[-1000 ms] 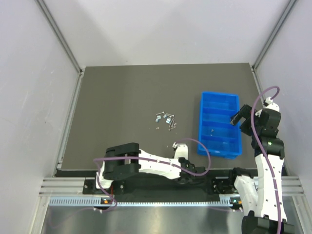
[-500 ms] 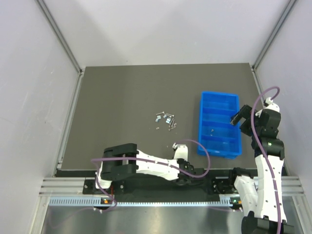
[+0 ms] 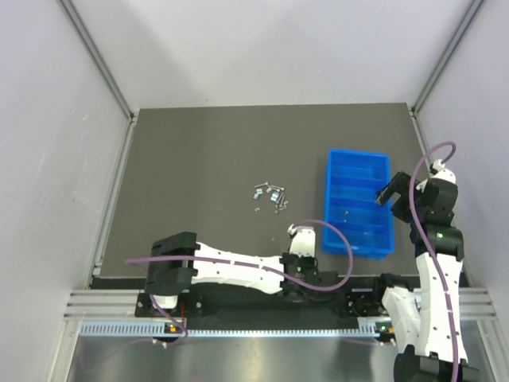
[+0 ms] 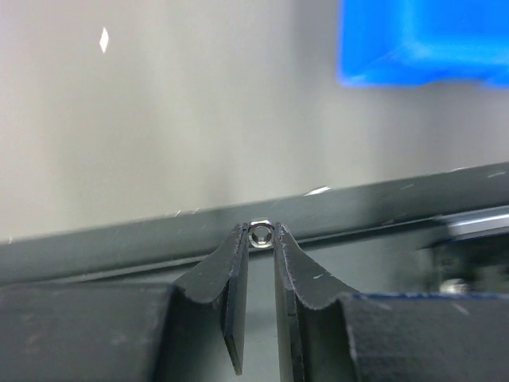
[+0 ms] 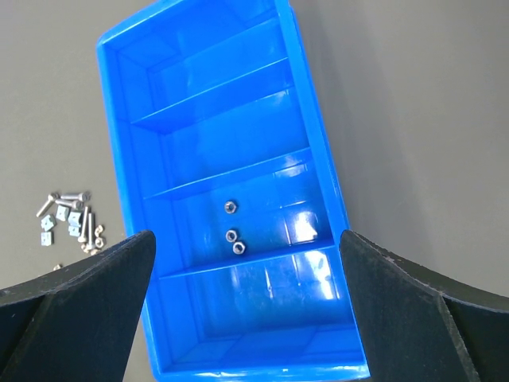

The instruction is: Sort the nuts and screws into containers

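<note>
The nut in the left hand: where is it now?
In the left wrist view, the nut is pinched between the tips of the left hand, just left of the blue tray's near end.

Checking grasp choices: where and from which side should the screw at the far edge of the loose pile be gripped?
Probably across the shaft, mid-length, coming straight down from above. The screw lies flat on the mat, so only the shaft's two long sides offer the fingers room. The head looks too small to pinch, and the rest of the pile crowds its near side.
</note>
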`<act>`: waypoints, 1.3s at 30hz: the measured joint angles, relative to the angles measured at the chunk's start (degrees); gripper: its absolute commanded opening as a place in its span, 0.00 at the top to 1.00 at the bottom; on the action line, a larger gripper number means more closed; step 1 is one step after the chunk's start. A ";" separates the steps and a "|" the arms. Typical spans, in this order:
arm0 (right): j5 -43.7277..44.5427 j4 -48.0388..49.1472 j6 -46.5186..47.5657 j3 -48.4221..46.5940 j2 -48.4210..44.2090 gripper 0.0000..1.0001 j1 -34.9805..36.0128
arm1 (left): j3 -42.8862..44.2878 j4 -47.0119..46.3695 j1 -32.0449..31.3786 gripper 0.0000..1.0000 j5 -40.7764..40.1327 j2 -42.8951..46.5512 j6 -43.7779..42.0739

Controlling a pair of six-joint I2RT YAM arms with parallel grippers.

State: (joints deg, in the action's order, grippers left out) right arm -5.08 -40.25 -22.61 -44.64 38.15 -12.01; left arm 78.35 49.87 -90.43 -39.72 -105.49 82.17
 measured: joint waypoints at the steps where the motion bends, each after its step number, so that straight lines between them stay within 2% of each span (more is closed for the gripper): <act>1: 0.00 0.00 -0.07 0.00 0.22 0.00 0.00 | 1.31 0.09 0.24 0.87 -0.85 0.02 -1.38; 5: 0.02 0.00 -0.46 0.00 1.40 0.00 0.00 | 5.44 -2.14 2.56 0.87 -2.93 0.24 -7.93; 9: 0.79 -0.04 -0.90 0.00 2.56 0.00 0.00 | 6.43 -8.15 7.30 0.87 -2.86 1.14 -16.63; 13: 1.95 0.04 -1.49 0.00 2.75 0.00 0.00 | 9.38 -14.08 12.70 0.87 -1.03 0.70 -25.81; 19: 3.39 0.46 -2.12 0.00 4.48 0.00 0.00 | 15.91 -22.18 17.55 0.87 3.39 -3.45 -35.12; 26: 4.87 1.53 -3.13 0.00 5.95 0.00 0.00 | 19.50 -27.08 20.55 0.87 10.56 -11.91 -41.09; 34: 6.51 1.70 -2.93 -0.07 6.23 0.00 0.00 | 21.75 -28.44 22.58 0.85 15.54 -18.23 -44.33; 38: 7.02 1.70 -2.43 -0.11 6.12 0.00 0.00 | 21.68 -29.86 23.63 0.74 16.83 -17.88 -45.31; 39: 6.93 1.73 -2.16 -0.11 6.12 0.00 0.00 | 21.49 -30.25 23.82 0.68 17.22 -17.55 -45.57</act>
State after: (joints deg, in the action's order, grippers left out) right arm 1.85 -38.52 -24.77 -44.75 44.27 -12.01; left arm 99.83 19.62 -66.61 -22.50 -123.04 36.60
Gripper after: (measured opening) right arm 0.996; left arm 0.237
